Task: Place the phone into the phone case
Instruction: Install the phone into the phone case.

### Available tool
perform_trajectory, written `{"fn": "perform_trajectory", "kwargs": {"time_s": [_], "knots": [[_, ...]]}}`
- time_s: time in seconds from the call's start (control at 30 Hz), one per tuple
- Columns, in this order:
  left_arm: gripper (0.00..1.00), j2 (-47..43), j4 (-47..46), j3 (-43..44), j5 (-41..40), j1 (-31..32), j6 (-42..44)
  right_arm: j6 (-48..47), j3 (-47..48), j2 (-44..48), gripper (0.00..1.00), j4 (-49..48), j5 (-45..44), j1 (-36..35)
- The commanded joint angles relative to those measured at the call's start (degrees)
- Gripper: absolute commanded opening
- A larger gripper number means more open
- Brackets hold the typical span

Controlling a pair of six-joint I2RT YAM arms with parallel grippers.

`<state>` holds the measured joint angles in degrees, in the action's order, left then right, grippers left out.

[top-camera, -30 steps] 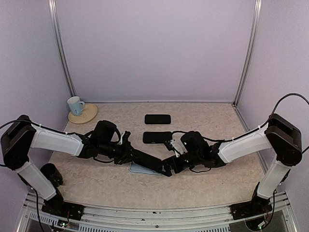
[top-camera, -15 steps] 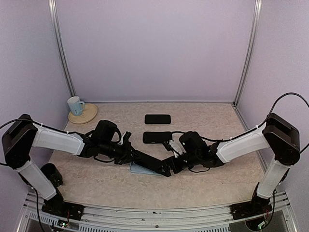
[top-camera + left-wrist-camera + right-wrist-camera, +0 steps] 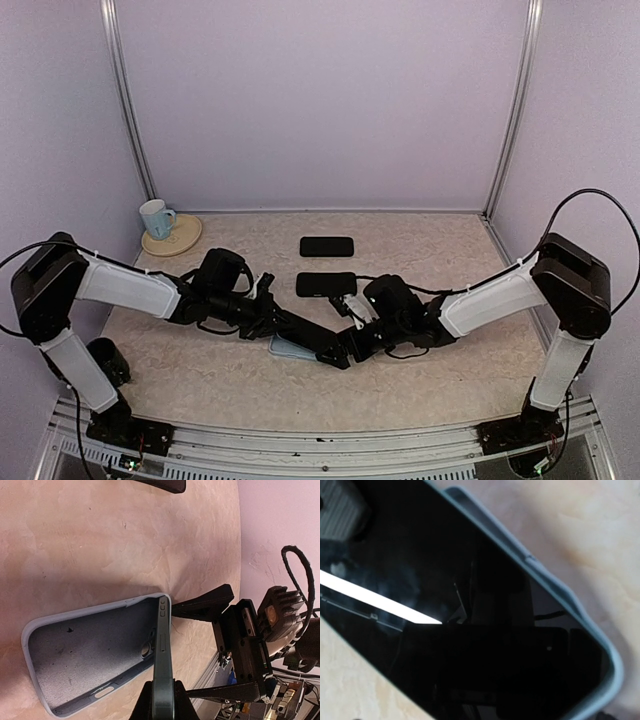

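Over grey-blue case (image 3: 75, 655), dark phone (image 3: 163, 665) edge-on, clenched in left end effector (image 3: 161, 707); right end effector (image 3: 182, 651) splayed.

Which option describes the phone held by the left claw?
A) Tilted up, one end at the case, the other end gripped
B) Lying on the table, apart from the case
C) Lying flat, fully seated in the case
A: in the left wrist view the phone slants up from the end of the case to the left claw, leaving the grey lining bare.
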<state>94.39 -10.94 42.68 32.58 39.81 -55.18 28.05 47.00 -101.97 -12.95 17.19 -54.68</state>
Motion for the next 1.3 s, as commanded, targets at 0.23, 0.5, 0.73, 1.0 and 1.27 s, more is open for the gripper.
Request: {"fn": "perform_trajectory", "kwargs": {"time_s": [0.23, 0.5, 0.73, 1.0, 1.27], "knots": [[0.0, 4.0, -1.89, 2.14, 2.17, -0.11, 3.04, -0.63, 3.77, -3.67, 1.0, 0.71, 2.15, -0.78], [0.0, 3.46, -2.16, 1.87, 3.43, -0.18, 2.3, -1.0, 6.57, -6.09, 1.0, 0.98, 3.18, -0.87], [0.0, 2.15, -3.01, -0.19, 2.48, -0.39, -2.84, -1.27, 6.88, -5.33, 1.0, 1.81, 2.17, -0.92], [0.0, 2.13, -3.82, -2.38, 2.3, -0.53, -4.92, -0.74, 4.58, -4.07, 1.0, 1.61, 1.42, -0.9], [0.0, 3.68, -5.03, -4.45, 2.03, -0.74, -3.57, -2.26, 4.07, -1.56, 1.0, 3.88, 0.45, -0.87]]}}
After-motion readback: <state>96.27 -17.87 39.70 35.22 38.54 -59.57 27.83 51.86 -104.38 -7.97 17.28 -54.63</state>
